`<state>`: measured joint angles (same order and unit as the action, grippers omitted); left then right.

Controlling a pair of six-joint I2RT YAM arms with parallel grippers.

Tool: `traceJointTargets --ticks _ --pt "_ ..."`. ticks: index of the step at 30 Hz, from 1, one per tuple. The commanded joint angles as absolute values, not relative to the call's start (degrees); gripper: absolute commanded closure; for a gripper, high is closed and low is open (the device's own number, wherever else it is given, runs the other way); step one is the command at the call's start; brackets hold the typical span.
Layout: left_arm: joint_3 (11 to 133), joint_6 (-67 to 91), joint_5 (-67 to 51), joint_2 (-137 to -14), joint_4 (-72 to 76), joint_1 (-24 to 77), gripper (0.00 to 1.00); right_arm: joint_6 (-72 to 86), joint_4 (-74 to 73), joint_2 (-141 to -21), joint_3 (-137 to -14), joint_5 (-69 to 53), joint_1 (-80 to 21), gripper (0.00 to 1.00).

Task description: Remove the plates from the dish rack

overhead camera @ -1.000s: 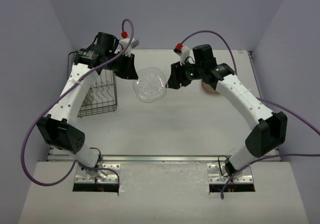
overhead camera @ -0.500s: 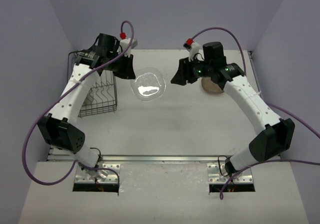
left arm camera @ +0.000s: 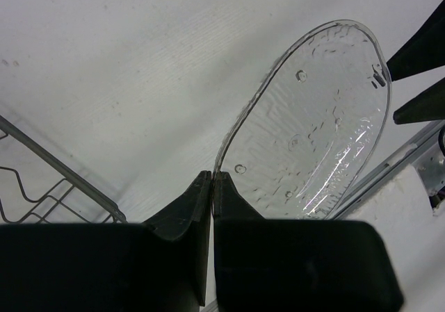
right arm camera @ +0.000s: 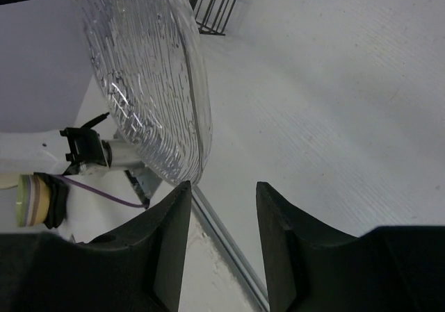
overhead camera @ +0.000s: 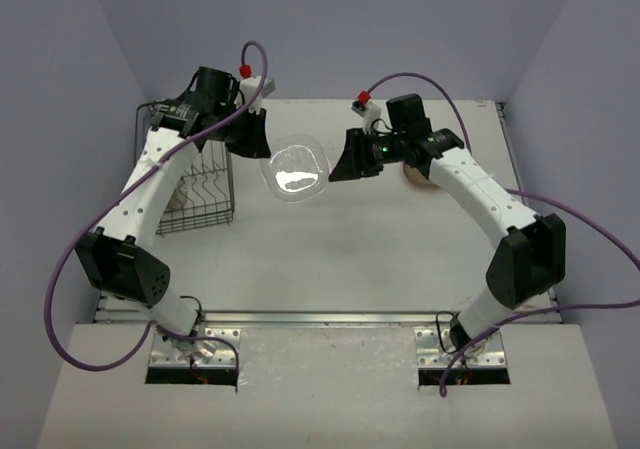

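The clear plate point(overhead camera: 297, 172) hangs in the air above the worktop point(overhead camera: 350, 259), out of the dish rack point(overhead camera: 200, 194) and between the two arms. It is tilted up on edge. The left tool point(overhead camera: 255, 141) has its jaws pinched tight on the plate's near rim, with no gap visible between its fingers in the left wrist view.

The right tool point(overhead camera: 335, 164) is what has changed. Half a second ago it stood back from the plate; now it has swung in again to the far rim, and its jaws have narrowed a little. They are still apart and grip nothing. In the right wrist view the plate's lower edge sits just above one fingertip point(right arm camera: 182, 187), beside the gap and not inside it.

This reads as a handover being lined up, not completed. The right tool probably needs a small sideways correction before it closes, or it will clip the rim.

A beige plate point(overhead camera: 415, 177) already lies on the worktop under the right arm. The left arm hides part of the rack, so I cannot tell whether it still holds plates.
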<state>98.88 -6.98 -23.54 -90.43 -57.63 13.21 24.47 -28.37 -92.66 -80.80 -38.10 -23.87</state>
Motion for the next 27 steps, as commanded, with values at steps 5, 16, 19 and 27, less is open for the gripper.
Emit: traceJointTargets --ticks 5,16,19,27 --pt "100.4 -6.2 -25.4 -91.0 -55.1 13.8 1.00 26.4 -26.9 -96.8 -87.1 -38.9 -25.1 0.61" --pt "99.9 -5.9 -23.9 -90.5 -55.0 13.8 0.72 27.1 -27.4 -99.3 -88.5 -38.1 -25.1 1.00" --pt "99.9 -4.5 -18.0 -90.2 -54.7 13.7 0.00 27.0 -27.4 -98.1 -86.9 -38.5 -22.9 1.00" --pt "98.8 -1.9 -11.2 -87.8 -53.0 7.9 0.00 16.4 -31.4 -99.0 -84.1 -35.8 1.9 1.00"
